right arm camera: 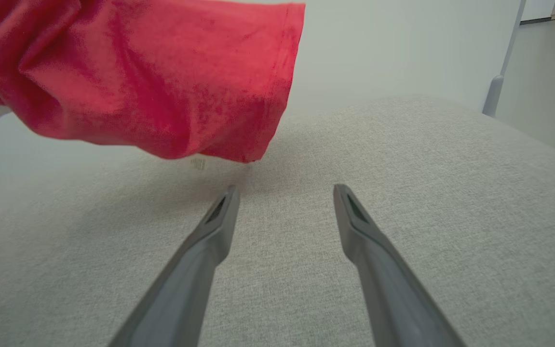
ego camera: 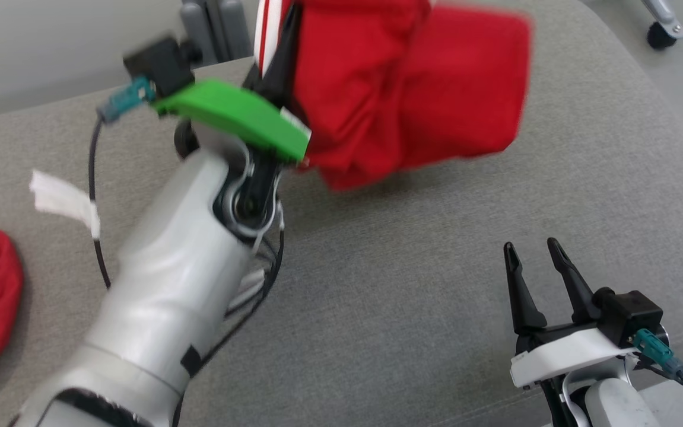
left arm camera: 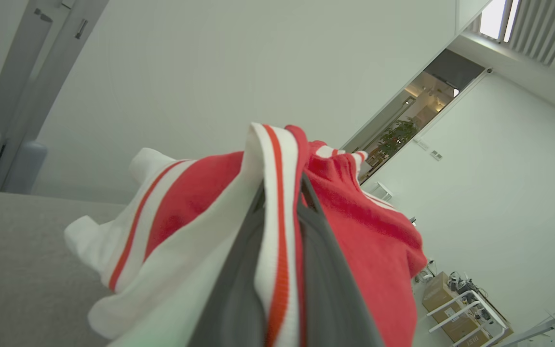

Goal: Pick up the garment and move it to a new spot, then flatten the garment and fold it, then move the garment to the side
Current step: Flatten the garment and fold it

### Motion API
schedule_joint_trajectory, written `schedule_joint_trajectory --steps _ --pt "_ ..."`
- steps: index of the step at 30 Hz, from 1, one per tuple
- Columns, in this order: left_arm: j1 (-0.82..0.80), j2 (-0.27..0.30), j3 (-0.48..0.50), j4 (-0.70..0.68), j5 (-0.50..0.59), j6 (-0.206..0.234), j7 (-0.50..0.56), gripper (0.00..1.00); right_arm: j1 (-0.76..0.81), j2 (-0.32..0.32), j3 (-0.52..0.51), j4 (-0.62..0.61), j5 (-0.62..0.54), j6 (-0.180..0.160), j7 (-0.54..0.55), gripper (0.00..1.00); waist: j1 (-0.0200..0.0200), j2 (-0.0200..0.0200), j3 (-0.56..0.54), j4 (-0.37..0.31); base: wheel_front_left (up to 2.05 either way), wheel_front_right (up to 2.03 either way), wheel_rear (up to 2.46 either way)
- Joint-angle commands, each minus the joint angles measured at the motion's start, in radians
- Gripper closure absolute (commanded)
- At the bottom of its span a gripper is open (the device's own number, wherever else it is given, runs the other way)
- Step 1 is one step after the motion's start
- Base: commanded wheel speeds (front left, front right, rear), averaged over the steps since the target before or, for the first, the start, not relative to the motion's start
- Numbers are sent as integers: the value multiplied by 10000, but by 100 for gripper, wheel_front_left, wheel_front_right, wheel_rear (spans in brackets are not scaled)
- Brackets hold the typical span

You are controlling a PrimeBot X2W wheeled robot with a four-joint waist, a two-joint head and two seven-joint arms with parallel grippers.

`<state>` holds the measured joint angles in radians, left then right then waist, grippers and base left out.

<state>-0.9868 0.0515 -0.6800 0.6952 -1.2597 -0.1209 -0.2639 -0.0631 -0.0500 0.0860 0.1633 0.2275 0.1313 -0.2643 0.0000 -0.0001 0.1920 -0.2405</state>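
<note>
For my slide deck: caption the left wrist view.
Left gripper shut on striped hem of red-and-white garment above grey surface.

Pale grey forearm [ego camera: 163, 284] w/ blk cables [ego camera: 101, 264], green wrist plate [ego camera: 240, 118], teal plug [ego camera: 127, 98]; dark-fingered R gripper [ego camera: 530, 244].

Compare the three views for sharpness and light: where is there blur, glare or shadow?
Head view: the red garment and the left forearm are smeared by motion blur, while the right gripper is crisp. Left wrist view: the window is blown out white. Right wrist view: a soft shadow lies on the grey fabric surface under the garment.
</note>
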Motion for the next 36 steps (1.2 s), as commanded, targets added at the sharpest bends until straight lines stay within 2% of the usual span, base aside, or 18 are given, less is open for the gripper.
schedule_joint_trajectory --steps 1,5,8,10,12,14,15,16,19,21,25,28,30,32,36 --pt "654 15 164 129 248 8 -2 100 35 -9 -3 -34 -117 -8 -2 0 0 1 -52 550 0 0 0" --pt "2468 -2 798 451 1970 -20 -4 100 -125 -18 -69 -62 -316 -10 -2 0 0 1 28 953 0 0 0" --pt "3342 -9 1174 -1 3621 3 -7 100 -143 -10 -137 -63 -451 -8 -2 0 0 1 26 1231 0 0 0" --pt "4019 -11 1041 -546 4576 -29 -5 100 -71 -15 -198 -31 -517 -10 -2 0 0 1 -25 1404 0 0 0" --pt "4575 -16 427 -1059 5299 -74 -3 100 23 -10 -191 6 -572 -8 -2 0 0 1 -82 1565 0 0 0" --pt "5044 6 -423 -1396 5508 -108 -6 59 72 -13 -159 44 -575 -10 -2 0 0 1 -124 1678 0 0 0" --pt "5232 -2 -1053 -1540 5383 -102 -5 24 79 -13 -131 56 -565 -10 -2 0 0 1 -146 1723 0 0 0" --pt "5276 11 -1438 -1564 5369 -103 -6 0 90 -15 -126 60 -553 -10 -2 0 0 1 -163 1770 0 0 0" --pt "5222 25 -2069 -1684 5575 -99 -6 0 147 -15 -152 1 -540 -10 -2 0 0 1 -203 1949 0 0 0" --pt "5278 97 -2040 -2023 5766 -100 -7 0 180 -13 -192 -13 -574 -10 -2 0 0 1 -227 2049 0 0 0" --pt "5668 658 -1651 -3048 6099 -101 -5 0 223 -15 -243 -1 -631 -10 -2 0 0 1 -298 2121 0 0 0" --pt "5815 1468 -1379 -3594 6541 334 -5 0 240 -13 -269 -20 -614 -10 -2 0 0 1 -312 2082 0 0 0" --pt "5936 1876 -1152 -3714 6663 744 48 0 216 -15 -256 -33 -562 -10 -2 0 0 1 -277 2005 0 0 0" --pt "6004 2233 -1045 -3590 6728 973 218 0 246 -13 -202 -91 -510 -10 -2 0 0 1 -239 1930 0 0 0" --pt "5707 2475 -1140 -2974 6830 929 550 0 283 -15 -151 -53 -486 -10 -2 0 0 1 -113 1840 0 0 0"
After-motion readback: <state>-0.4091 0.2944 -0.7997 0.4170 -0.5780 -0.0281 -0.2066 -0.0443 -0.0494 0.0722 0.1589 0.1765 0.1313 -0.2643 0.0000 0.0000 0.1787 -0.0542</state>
